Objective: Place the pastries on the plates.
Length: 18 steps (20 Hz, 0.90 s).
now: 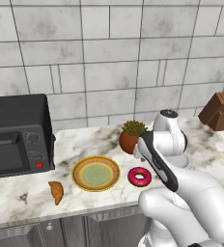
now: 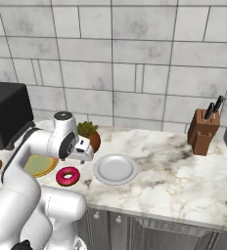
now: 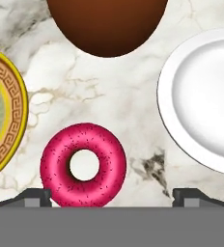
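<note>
Setting was a kitchen, rendered rather than real. A marble-patterned counter (image 2: 184,180) ran along a wall of large grey stone tiles (image 1: 109,58), with grey cabinet fronts and small knobs (image 2: 118,219) below its edge. A black toaster oven (image 1: 17,135) with dials sat at the counter's left end. A wooden knife block (image 2: 202,131) with dark handles stood at the right. A potted green plant (image 1: 131,136) sat near the wall. Tableware and pastries lay on the counter: a white plate (image 2: 115,169), a yellow-rimmed plate (image 1: 95,173), a pink donut (image 3: 83,165) and a croissant (image 1: 56,191).
</note>
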### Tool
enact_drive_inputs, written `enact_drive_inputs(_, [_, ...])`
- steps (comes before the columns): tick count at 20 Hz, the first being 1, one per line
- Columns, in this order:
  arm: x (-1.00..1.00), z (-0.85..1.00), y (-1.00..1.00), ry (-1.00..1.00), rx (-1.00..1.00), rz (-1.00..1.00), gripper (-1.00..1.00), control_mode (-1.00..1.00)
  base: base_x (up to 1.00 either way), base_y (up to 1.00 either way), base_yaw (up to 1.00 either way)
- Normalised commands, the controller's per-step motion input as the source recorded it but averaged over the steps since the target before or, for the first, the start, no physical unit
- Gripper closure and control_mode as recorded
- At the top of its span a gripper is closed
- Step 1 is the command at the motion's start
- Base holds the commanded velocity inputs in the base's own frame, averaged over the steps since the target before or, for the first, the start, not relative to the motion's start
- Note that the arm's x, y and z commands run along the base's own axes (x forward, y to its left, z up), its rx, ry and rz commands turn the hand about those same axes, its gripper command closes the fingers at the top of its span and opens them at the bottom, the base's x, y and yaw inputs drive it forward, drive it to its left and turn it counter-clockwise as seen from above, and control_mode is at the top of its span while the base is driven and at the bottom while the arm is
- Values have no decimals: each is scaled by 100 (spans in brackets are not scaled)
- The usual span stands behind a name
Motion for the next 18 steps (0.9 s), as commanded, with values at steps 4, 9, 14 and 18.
enact_drive_inputs(4, [0,-47,3,2,0,0,-100,-100,0,0,0])
enact_drive_inputs(9, [0,-43,0,5,0,1,-100,-100,0,0,0])
enact_drive_inputs(14, [0,-37,0,4,0,1,-100,-100,0,0,0])
enact_drive_inputs(18, [0,-31,0,1,0,0,-100,-100,0,0,0])
